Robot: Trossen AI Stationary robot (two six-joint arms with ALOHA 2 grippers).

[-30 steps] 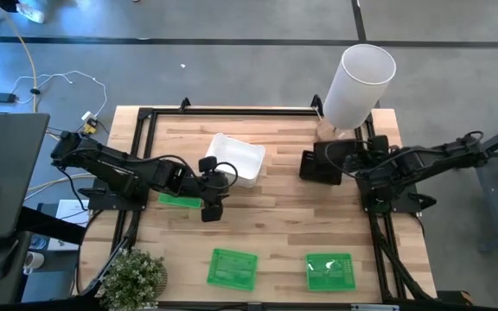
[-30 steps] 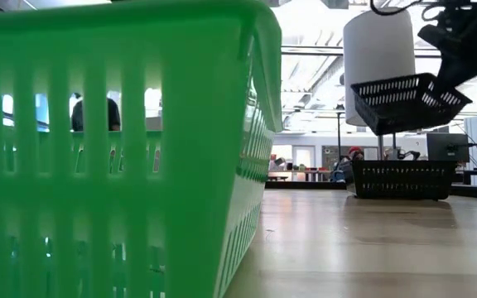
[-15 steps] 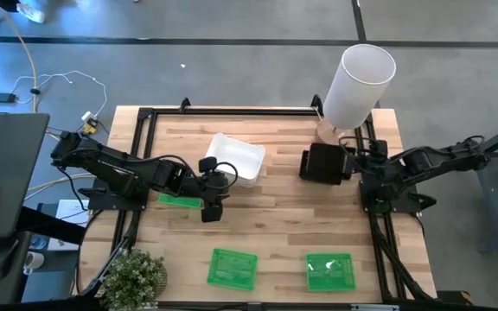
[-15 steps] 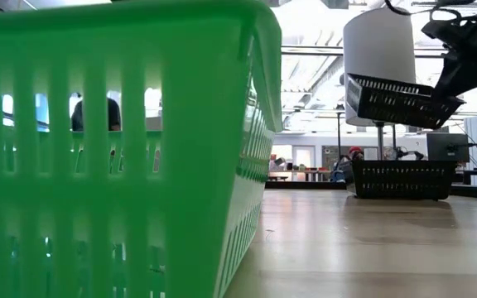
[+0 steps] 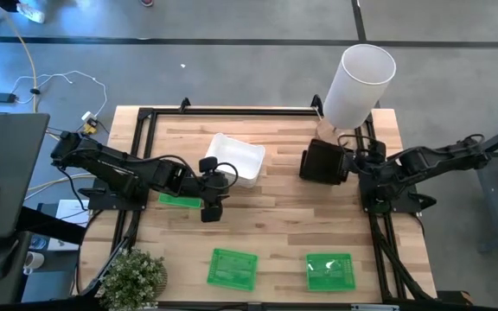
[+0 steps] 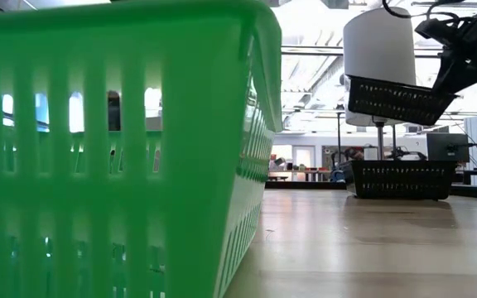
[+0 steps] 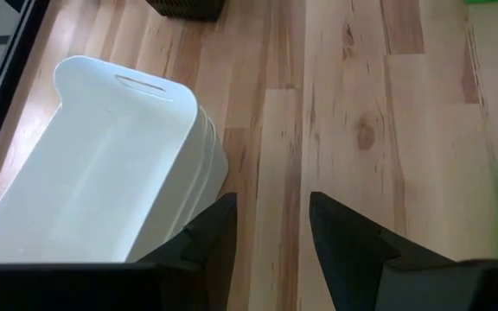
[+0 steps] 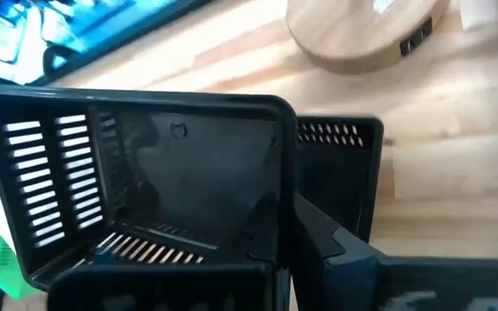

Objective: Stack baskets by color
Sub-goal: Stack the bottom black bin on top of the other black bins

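My right gripper (image 5: pixel 349 161) is shut on a black slotted basket (image 6: pixel 396 99), held in the air at the table's far right. Below it another black basket (image 6: pixel 402 180) rests on its bottom on the table. A stack of white baskets (image 5: pixel 236 158) stands at the far middle. My left gripper (image 7: pixel 271 226) hovers open just beside that stack, touching nothing. One green basket (image 5: pixel 180 200) lies under the left arm. Two more green baskets (image 5: pixel 232 268) (image 5: pixel 329 270) sit near the front edge. My right gripper holds the black basket by the end wall nearest the arm (image 8: pixel 271 216), coming from the table's right and slanting down. One finger (image 8: pixel 314 238) shows against that wall's corner; the other is hidden by the basket. The basket is lifted clear, open side up, slightly tilted, above the other black basket.
A tall white cylinder (image 5: pixel 357 85) stands on a round wooden base (image 8: pixel 361 30) at the far right corner, just behind the black baskets. A small potted plant (image 5: pixel 132 278) sits at the near left corner. Bare wood lies across the table's middle.
My right gripper has rolled its wrist while staying above the black basket on the table. The black basket it holds has swung from a steep tilt to nearly level and remains lifted clear.
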